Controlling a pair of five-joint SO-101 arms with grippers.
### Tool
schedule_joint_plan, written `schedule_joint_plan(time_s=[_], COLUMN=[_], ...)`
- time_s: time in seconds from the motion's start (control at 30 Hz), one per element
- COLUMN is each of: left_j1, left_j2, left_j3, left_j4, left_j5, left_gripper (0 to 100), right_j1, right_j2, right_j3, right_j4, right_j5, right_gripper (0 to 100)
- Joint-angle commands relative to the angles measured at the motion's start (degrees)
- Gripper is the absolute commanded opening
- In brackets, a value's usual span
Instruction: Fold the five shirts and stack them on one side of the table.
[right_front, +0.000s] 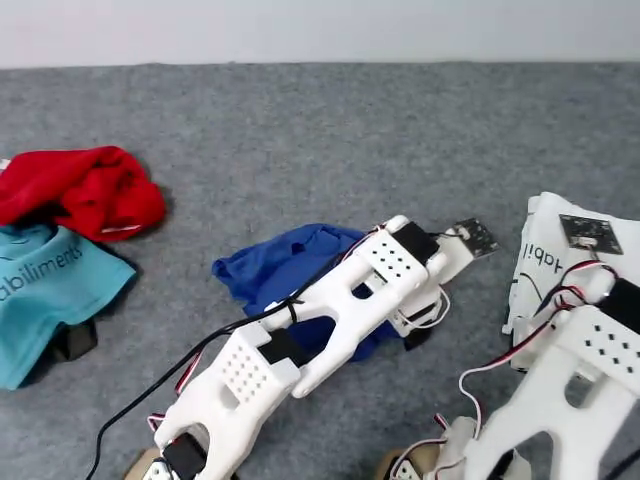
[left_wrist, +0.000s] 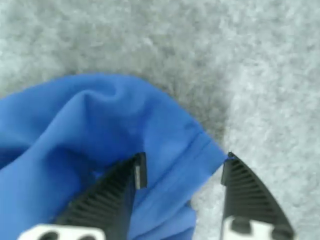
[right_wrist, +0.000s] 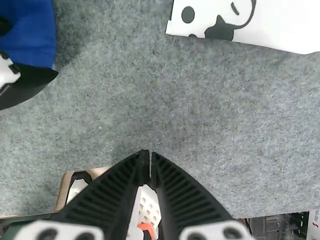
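High view: the blue shirt (right_front: 265, 268) lies crumpled under the left arm, with the red shirt (right_front: 85, 190) and teal shirt (right_front: 50, 285) well apart on one side of it and the white shirt (right_front: 545, 265) on the other.

Left wrist view: the left gripper (left_wrist: 185, 162), jaws spread, straddles the blue shirt's edge.

Right wrist view: the right gripper (right_wrist: 150, 154), jaws clenched and empty, hangs near the blue shirt.

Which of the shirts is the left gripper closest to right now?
The blue shirt, mid-table: the open left gripper straddles its edge. The red shirt and teal shirt lie far off at one side; the white shirt is by the other arm.

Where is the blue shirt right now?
In the high view, the blue shirt lies crumpled mid-table under the left arm, between the teal shirt and white shirt.
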Motion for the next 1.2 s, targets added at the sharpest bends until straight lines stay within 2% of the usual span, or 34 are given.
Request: schedule_joint_plan(time_s=[0.0, 0.33, 0.53, 0.63, 0.73, 0.93, 1.17], left_j1=[0.79, 0.79, 0.88, 1.32, 1.41, 0.26, -5.71], left_j2=[-0.70, 4.57, 8.18, 8.53, 7.74, -6.24, -25.58], left_j3=[-2.59, -5.58, -11.82, -17.63, -23.60, -23.96, -23.96], left_j4=[0.26, 0.62, 2.90, 7.74, 11.08, 11.08, 11.08], left_j5=[0.26, 0.53, -0.44, -4.57, -5.98, -6.24, -6.33], left_gripper=[25, 24, 10, 1, 1, 1, 1], right_j1=[0.57, 0.40, 0.31, 0.31, 0.31, 0.31, 0.22], right_j2=[-0.84, -0.84, -0.84, -0.84, -0.84, -1.36, -1.36], right_j3=[-0.18, -0.18, -0.18, -0.18, -0.18, -0.26, -0.26], right_j4=[1.98, 1.54, 1.54, 1.54, 1.54, 1.54, 1.45], right_j5=[-0.18, -0.18, -0.18, -0.18, -0.18, -0.09, -0.09], right_gripper=[0.9, 0.9, 0.9, 0.9, 0.9, 0.9, 0.9])
